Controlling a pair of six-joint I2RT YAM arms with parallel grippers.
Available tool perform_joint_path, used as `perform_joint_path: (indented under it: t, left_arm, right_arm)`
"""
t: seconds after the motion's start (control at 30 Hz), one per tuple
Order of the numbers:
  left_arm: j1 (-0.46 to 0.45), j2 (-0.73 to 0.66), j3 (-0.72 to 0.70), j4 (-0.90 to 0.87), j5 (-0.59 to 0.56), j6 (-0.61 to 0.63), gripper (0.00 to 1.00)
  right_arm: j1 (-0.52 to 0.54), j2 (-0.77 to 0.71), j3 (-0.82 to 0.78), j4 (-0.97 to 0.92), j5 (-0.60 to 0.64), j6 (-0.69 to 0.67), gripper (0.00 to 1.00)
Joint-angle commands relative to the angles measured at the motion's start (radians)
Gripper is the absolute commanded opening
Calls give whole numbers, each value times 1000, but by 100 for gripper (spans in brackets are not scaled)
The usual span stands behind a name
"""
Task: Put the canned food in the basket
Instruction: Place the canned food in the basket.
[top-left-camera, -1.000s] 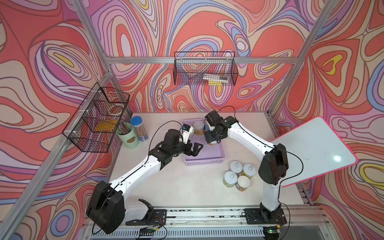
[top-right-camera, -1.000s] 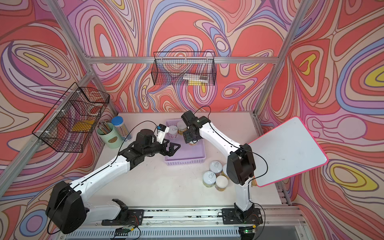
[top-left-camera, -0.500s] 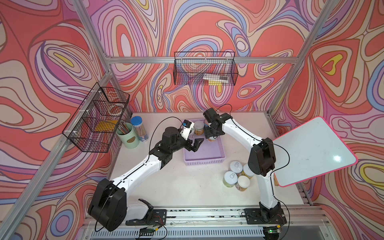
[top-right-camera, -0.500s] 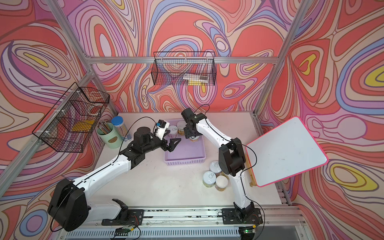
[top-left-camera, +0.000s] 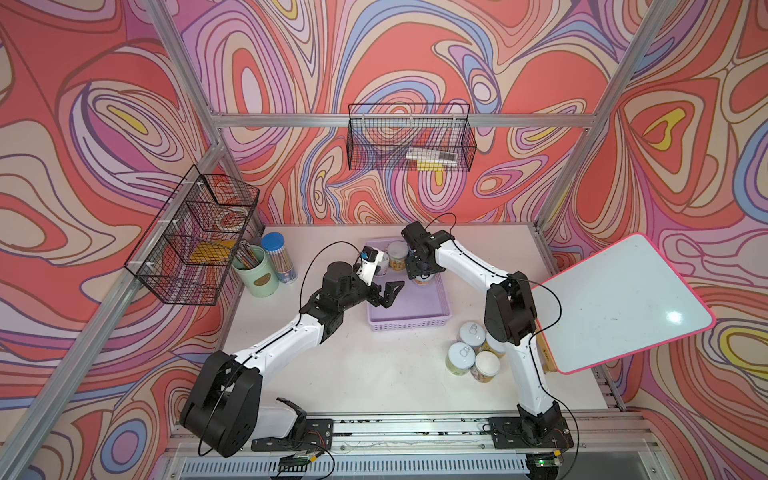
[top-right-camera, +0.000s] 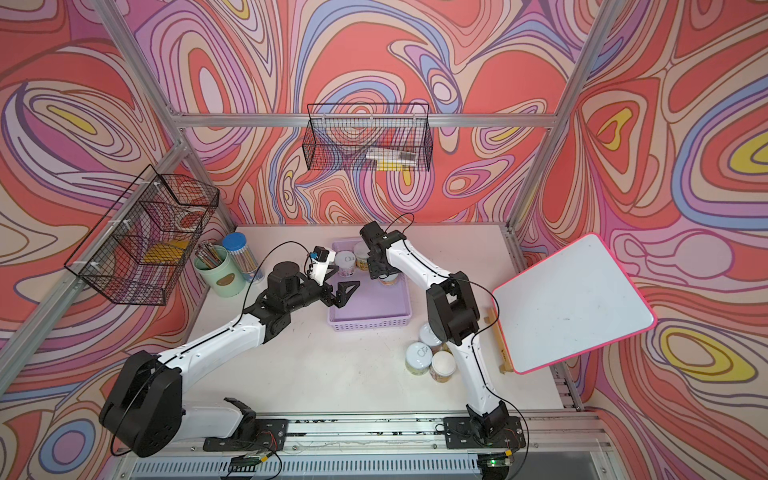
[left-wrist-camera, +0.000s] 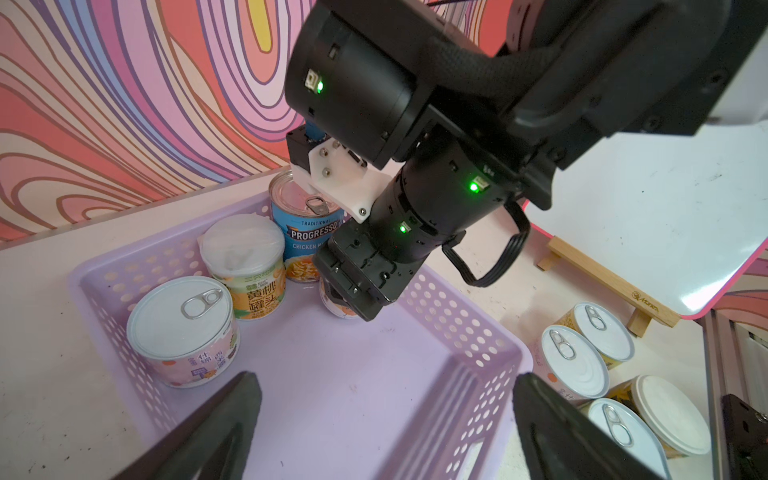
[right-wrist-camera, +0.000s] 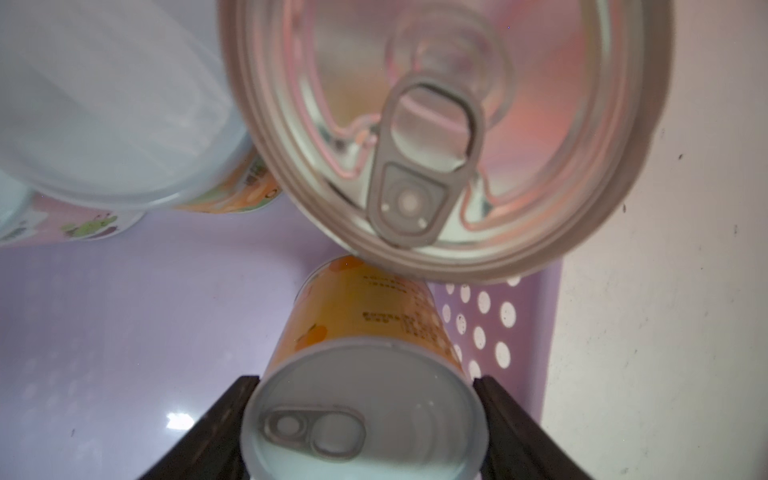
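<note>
Inside lilac basket (left-wrist-camera: 478, 328), 12 o'clock end: "PROGRESSO Traditional Chicken" can (left-wrist-camera: 309, 237), "黄桃罐头" can (left-wrist-camera: 249, 270), pastel can (left-wrist-camera: 183, 332). R gripper (right-wrist-camera: 365, 415) clamps orange-label can (right-wrist-camera: 365, 328) by 2 o'clock wall. L gripper (left-wrist-camera: 386, 382) spread wide, empty, at 9 o'clock edge. Four cans (top-left-camera: 460, 356) on surface (top-left-camera: 374, 374), 4 o'clock of basket.

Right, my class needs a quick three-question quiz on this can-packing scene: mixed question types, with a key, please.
1. True or false: the left gripper holds a can.
2. How many cans stand on the table outside the basket?
3. What is the right gripper shut on?
Key: 1 false, its jaws stand open and empty; 2 four; 3 the orange-labelled can.
</note>
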Motion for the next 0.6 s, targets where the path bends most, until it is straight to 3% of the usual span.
perform_joint_path:
  t: [0.0,0.4,0.57]
  left_arm:
    - [2,-18,-21,50,5,-10,99]
    - [2,-17,-31,65,17,-25,99]
    - [3,-14,-34,62,16,-26,99]
  right_arm:
    - [-7,12,52,44,75,-12,59]
    - [-7,54,56,69,148,-53,60]
    - [-8,59,52,71,160,-51,72]
